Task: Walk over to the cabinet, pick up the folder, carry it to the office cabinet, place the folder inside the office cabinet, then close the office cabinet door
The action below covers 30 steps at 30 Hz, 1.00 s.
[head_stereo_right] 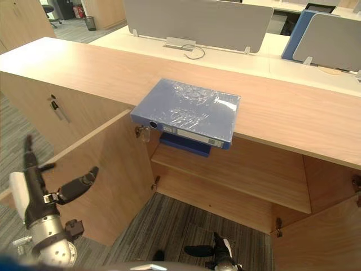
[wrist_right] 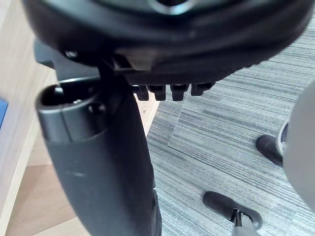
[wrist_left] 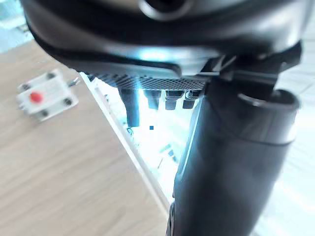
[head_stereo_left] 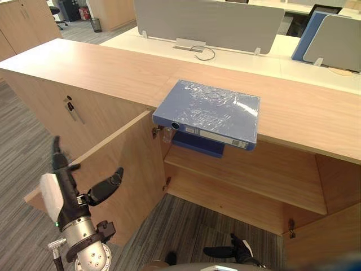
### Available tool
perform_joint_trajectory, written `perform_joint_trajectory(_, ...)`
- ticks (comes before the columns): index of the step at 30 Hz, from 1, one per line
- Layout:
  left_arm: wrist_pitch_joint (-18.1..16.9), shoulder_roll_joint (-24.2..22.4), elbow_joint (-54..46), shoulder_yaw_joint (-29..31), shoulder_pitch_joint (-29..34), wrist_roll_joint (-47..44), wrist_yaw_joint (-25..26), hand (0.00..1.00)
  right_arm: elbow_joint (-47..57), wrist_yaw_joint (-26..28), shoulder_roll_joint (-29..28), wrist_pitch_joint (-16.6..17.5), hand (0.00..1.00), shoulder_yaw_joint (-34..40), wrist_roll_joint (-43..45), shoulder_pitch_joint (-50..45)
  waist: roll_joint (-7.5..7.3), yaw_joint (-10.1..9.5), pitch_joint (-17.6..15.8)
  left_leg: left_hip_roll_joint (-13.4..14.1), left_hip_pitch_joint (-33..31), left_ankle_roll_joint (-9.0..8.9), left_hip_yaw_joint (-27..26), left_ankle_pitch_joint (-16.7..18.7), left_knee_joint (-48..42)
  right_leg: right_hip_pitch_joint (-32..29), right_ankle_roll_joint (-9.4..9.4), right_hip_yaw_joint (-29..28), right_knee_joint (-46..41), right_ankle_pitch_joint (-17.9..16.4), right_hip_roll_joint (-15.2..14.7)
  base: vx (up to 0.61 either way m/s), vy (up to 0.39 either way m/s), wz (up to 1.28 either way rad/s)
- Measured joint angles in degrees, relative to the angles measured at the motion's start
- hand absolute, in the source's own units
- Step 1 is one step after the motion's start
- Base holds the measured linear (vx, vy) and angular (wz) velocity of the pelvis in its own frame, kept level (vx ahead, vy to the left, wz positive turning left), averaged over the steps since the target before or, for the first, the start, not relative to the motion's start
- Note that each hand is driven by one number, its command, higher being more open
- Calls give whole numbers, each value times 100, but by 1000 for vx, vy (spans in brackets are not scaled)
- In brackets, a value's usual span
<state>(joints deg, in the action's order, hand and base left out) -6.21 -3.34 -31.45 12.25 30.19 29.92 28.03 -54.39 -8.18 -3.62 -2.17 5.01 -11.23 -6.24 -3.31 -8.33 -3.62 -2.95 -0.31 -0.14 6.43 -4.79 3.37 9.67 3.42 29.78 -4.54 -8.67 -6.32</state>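
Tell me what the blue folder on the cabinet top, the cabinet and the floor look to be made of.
Folder: blue board or plastic covers, apparently wrapped in clear film; crinkled glossy glare across the top.
Cabinet: light wood-look panels, matt, probably laminate or veneer; even grain, flat edges.
Floor: grey carpet, going by its fine striped, dull weave.

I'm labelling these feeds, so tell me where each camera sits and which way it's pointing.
Left eye view: on the head, looking down at the blue folder on the cabinet; left hand lower left, right hand at bottom.
Right eye view: beside it, same look, same hands.
Left wrist view: left wrist, along the hand toward the open door.
Right wrist view: right wrist, along its hand toward the carpet.
Both eye views share the folder.
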Motion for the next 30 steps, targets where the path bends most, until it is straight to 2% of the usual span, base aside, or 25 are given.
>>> perform_joint_trajectory(3,-6,142,-409,-200,-96,303,385,100,-36,-92,3,34,100,1,1,-40,31,5,88,8,27,4,-8,5,22,26,-4,-13,33,-2,15,-7,-10,-1)
perform_joint_trajectory(9,-121,721,-612,-456,-150,884,532,100,-54,-122,21,107,100,2,2,-79,59,58,221,70,75,-1,-164,0,57,-15,-25,-186,80,10,60,-3,-22,-15)
perform_joint_trajectory(20,-208,1712,-497,-621,-252,1398,245,100,-445,-120,297,157,100,47,-4,60,24,255,246,169,105,-32,-482,20,137,-141,-112,-665,213,86,166,10,-19,-17)
perform_joint_trajectory(27,-510,2602,-119,-1190,-423,1596,-366,100,-508,-63,430,172,100,61,-3,65,135,322,239,258,150,-62,-604,34,154,-176,-179,-850,217,103,237,-24,-15,-12)
perform_joint_trajectory(30,-579,2737,49,-1198,-485,1695,-459,100,-507,-49,434,174,100,61,-4,88,164,415,257,286,156,-76,-643,34,155,-197,-204,-916,217,103,269,-26,-18,-9)
